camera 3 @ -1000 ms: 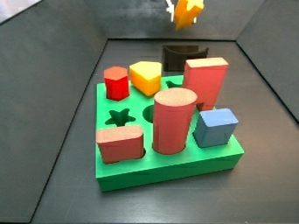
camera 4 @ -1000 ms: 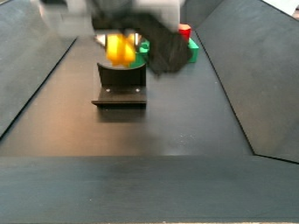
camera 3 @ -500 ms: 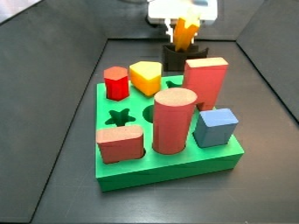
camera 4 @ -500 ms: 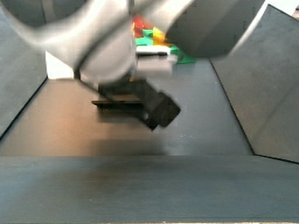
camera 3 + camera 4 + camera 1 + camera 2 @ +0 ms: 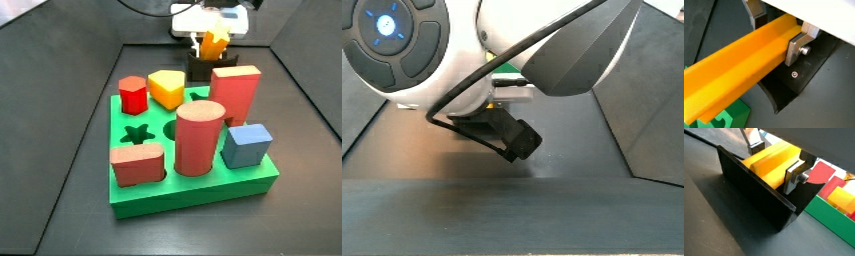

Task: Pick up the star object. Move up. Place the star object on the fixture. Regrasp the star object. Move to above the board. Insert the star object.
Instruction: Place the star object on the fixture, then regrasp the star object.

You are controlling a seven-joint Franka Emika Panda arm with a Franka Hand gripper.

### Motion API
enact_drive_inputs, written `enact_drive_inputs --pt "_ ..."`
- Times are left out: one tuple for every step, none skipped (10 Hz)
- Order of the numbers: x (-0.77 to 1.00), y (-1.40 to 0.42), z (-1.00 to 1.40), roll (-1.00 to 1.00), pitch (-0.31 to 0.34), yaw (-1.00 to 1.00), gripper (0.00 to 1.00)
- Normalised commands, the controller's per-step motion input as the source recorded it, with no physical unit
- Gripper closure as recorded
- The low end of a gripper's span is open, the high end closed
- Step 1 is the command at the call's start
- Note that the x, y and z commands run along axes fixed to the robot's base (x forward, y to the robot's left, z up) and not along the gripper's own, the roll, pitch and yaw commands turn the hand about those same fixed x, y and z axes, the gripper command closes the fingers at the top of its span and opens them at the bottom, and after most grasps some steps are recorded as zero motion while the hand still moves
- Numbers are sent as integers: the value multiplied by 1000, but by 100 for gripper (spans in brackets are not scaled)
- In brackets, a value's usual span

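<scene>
The star object (image 5: 737, 70), a long orange-yellow prism, lies across the notched top of the black fixture (image 5: 757, 198). In both wrist views my gripper (image 5: 774, 163) has one silver finger (image 5: 796, 47) pressed on each side of it, shut on it. In a side view the gripper (image 5: 210, 30) is at the back of the floor, holding the star object (image 5: 211, 44) right over the fixture (image 5: 201, 68), behind the green board (image 5: 201, 195). The board's star-shaped hole (image 5: 135, 133) is empty. My arm hides most of the other side view.
On the board stand a red hexagon peg (image 5: 132, 93), a yellow peg (image 5: 166, 87), a tall red block (image 5: 235, 92), a red cylinder (image 5: 199, 137), a blue block (image 5: 247, 143) and a low red block (image 5: 136, 163). Dark walls slope up around the floor.
My gripper has come down with the star object from high above onto the fixture. The arm now fills one side view.
</scene>
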Motion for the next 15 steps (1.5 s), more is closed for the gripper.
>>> enact_drive_inputs --pt "0 -500 -167 0 0 0 100" --pt "0 0 0 0 0 0 0" --pt "0 0 1000 -17 -10 14 0" --pt "-7 3 1000 -9 -7 20 0" --pt "-24 -3 1000 11 8 27 0" --pt "-30 -8 1000 36 15 30 0" --pt "-39 -7 1000 50 32 26 0" --pt "-40 -5 893 53 46 21 0" --pt "-33 -4 659 54 63 12 0" --pt "-31 2 479 48 71 0 0" --pt "-27 4 299 47 78 -11 0" --pt "18 -1000 894 1000 62 13 0" --pt "19 -1000 842 1000 58 12 0" --pt "-9 -1000 820 1000 50 11 0" --pt "-28 -1000 797 1000 44 10 0"
